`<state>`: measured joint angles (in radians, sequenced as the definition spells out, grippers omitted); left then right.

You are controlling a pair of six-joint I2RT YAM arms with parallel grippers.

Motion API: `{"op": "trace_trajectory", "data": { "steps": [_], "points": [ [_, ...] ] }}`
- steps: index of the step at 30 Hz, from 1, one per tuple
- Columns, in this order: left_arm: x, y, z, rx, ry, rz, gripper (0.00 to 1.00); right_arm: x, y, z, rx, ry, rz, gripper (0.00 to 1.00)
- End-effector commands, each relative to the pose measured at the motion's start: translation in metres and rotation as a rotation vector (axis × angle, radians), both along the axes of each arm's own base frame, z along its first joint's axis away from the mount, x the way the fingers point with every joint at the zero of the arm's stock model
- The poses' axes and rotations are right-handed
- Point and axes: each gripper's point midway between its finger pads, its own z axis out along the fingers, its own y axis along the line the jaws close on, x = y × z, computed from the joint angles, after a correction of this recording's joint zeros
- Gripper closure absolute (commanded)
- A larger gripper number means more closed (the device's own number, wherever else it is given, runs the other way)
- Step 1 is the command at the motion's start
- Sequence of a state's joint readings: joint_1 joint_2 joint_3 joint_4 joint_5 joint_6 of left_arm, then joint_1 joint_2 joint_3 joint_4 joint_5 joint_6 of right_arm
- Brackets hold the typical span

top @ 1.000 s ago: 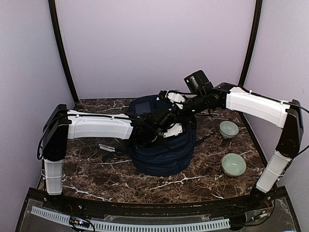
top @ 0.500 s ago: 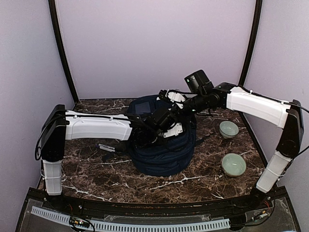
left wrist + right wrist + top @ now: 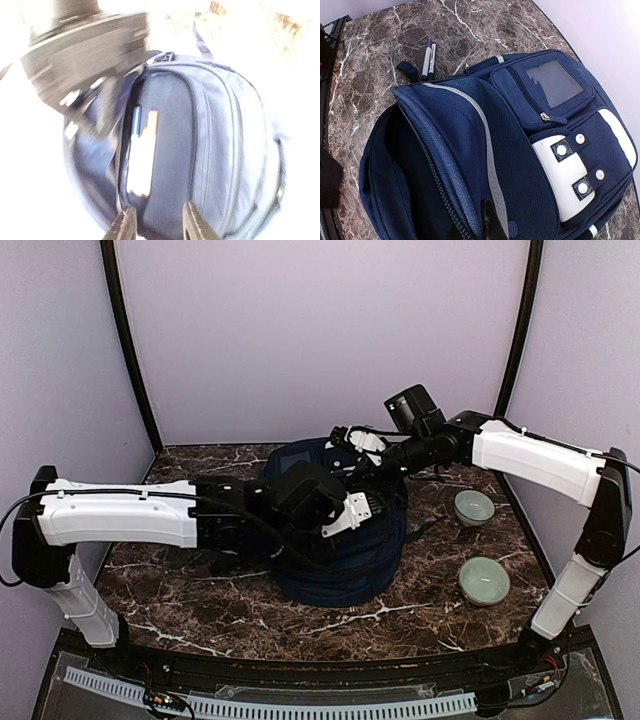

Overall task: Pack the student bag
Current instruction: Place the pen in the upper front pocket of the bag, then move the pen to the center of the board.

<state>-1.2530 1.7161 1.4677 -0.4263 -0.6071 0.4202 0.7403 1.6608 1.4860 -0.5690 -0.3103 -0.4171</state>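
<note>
Navy fabric, the student bag [image 3: 340, 570] lies mid-table on the brown marble table [image 3: 200, 610], its main compartment gaping. The right gripper [image 3: 480, 227] is pinched tight on the bag's zipper-edged flap. The left gripper [image 3: 160, 227] hovers over the opening, jaws partly apart, holding nothing. Pale green bowls [image 3: 474, 506] sit to the right.

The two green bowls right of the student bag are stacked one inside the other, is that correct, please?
Not quite: they are not stacked. The far bowl and the near bowl stand apart on the table, both right of the student bag, as the top external view shows.
</note>
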Motion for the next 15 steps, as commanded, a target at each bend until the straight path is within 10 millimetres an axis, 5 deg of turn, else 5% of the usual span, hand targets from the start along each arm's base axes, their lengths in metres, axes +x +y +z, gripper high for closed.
{"op": "trace_trajectory", "data": {
  "steps": [1,5,11,15],
  "points": [
    [-0.016,0.045,-0.004,-0.056,0.102,0.072,0.67,0.001,0.008,0.032,0.091,-0.07,0.02,1.0],
    [-0.009,0.078,0.0,-0.122,0.114,0.175,0.66,0.001,0.009,0.029,0.088,-0.063,0.023,1.0],
    [0.045,0.163,0.004,-0.327,0.203,0.577,0.64,0.001,0.008,0.028,0.086,-0.065,0.021,1.0],
    [0.069,0.219,-0.02,-0.471,0.342,0.89,0.64,0.001,0.008,0.027,0.086,-0.064,0.022,1.0]
  ]
}}
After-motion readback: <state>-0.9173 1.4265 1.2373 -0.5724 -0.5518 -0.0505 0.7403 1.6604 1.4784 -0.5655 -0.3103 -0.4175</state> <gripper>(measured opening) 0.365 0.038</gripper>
